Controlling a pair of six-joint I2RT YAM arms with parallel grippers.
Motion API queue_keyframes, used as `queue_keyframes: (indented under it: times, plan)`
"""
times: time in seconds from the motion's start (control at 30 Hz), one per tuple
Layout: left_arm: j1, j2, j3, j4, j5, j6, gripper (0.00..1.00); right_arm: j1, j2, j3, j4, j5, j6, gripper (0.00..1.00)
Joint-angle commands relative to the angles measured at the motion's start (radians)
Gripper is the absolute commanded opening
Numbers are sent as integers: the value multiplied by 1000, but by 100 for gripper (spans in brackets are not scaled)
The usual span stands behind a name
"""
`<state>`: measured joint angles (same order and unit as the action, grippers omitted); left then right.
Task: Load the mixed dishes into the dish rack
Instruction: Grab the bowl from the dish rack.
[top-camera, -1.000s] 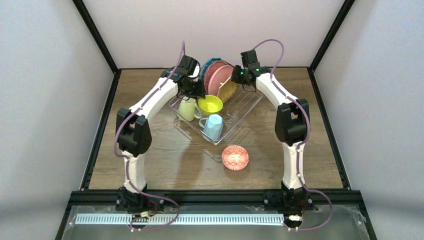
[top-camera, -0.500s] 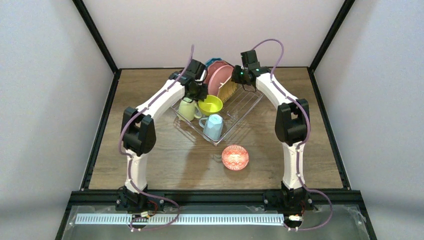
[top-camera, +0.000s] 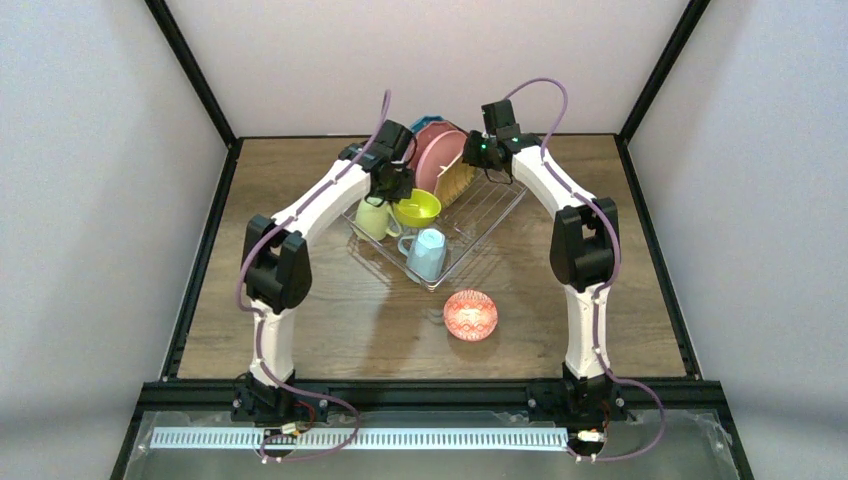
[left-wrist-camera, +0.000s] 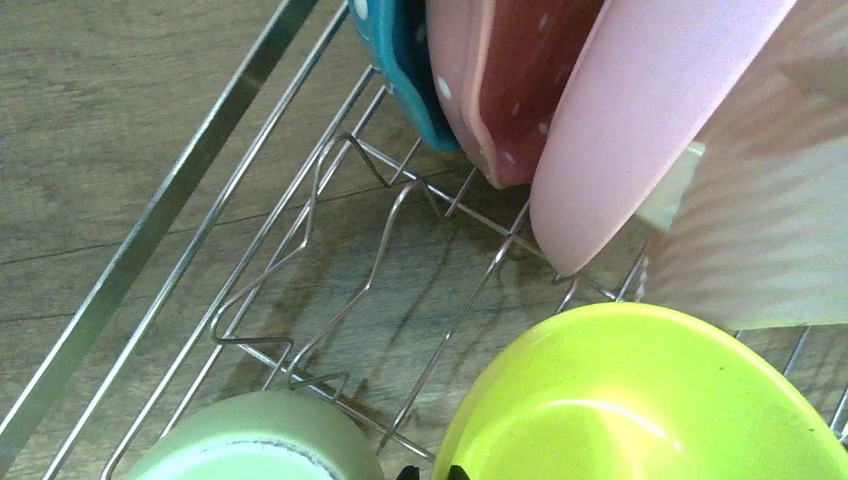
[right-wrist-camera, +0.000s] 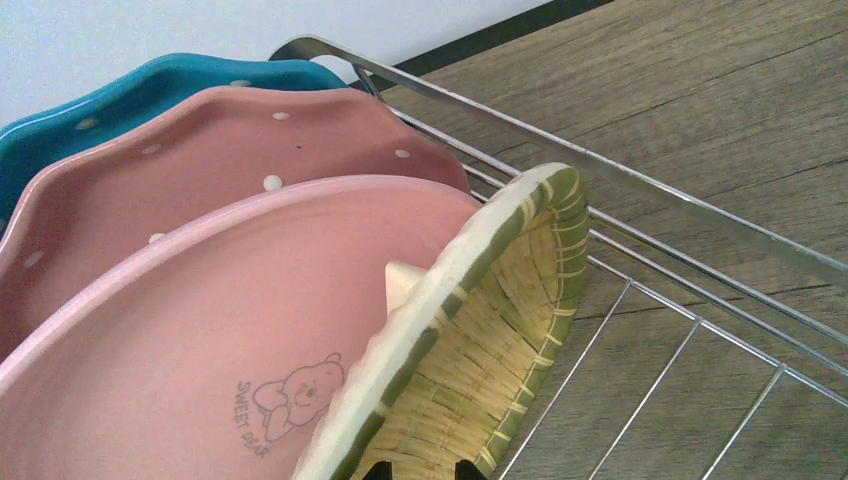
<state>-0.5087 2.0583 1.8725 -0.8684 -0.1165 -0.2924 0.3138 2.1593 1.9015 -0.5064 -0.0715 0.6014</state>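
The desk (top-camera: 330, 300) carries the dish rack (top-camera: 487, 215) at its far middle, set at a slant. At the rack's far end four plates stand on edge in a row. From far to near they are the blue dotted plate (right-wrist-camera: 150, 80), the pink dotted plate (right-wrist-camera: 200, 150), the plain pink plate (right-wrist-camera: 200, 330) and the woven tan plate (right-wrist-camera: 490, 330), which leans on the plain pink one. Just near of the plates the lime bowl (left-wrist-camera: 640, 400) sits in the rack, mouth up. The red-patterned bowl (top-camera: 470, 315) lies on the desk near of the rack, not yet loaded. The pale green mug (left-wrist-camera: 260, 440) sits just left of the lime bowl, and the light blue mug (top-camera: 428, 252) is at the rack's near corner.

The left end effector (left-wrist-camera: 430, 473) shows only its tips, drawn close together astride the lime bowl's left rim, so it looks pinched on that rim. The right end effector (right-wrist-camera: 420, 470) stands partly open with the woven tan plate's edge between its tips, apparently steadying it.

The step looks like resettling the lime bowl. To do it well, lift the bowl only enough to clear the wires. Swing it away from the pale green mug and seat it between two wires before letting go. The right grip should stay on the woven tan plate until the bowl rests, or the leaning row could slide.
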Motion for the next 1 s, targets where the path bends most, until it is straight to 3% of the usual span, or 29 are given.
queue_keyframes:
  times: [0.0, 0.33, 0.97]
  plan:
    - [1, -29, 19, 31, -86, -15, 6, -4, 28, 4, -4, -10, -18, 35]
    - [-13, -82, 20, 81, -76, -8, 3, -3, 15, -10, -10, -2, -21, 35]
    - [-53, -306, -72, 162, -301, 15, 3, -2, -14, -53, 12, -6, -24, 35]
